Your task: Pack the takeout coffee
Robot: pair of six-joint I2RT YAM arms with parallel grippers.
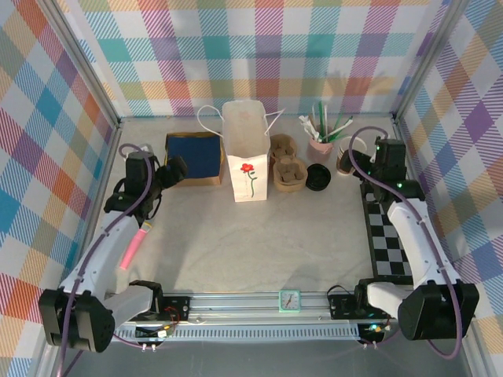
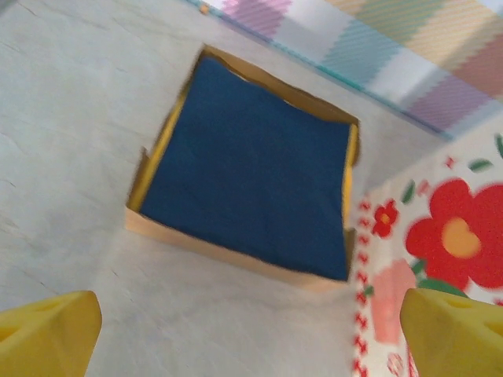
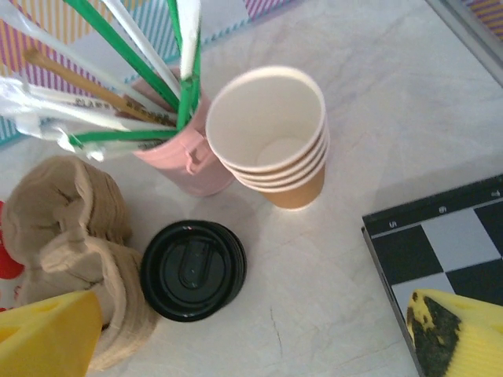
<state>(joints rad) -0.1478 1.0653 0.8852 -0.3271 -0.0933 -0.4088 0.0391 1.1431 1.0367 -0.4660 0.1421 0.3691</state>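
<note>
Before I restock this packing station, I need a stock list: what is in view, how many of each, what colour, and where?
paper bag: one, white with a red flower, upright at back centre
box: one, tan with a dark blue inside, left of the bag
cup tray: one, brown, right of the bag
coffee cup lid: one, black, right of the tray
pink cup: one, holding green and white sticks, behind the lid
paper cups: one nested stack, brown with white insides, right of the pink cup
checkered mat: one, black and white, right side
clock: one, teal, front rail
left gripper: open, near the box
right gripper: open, above the paper cups
</note>
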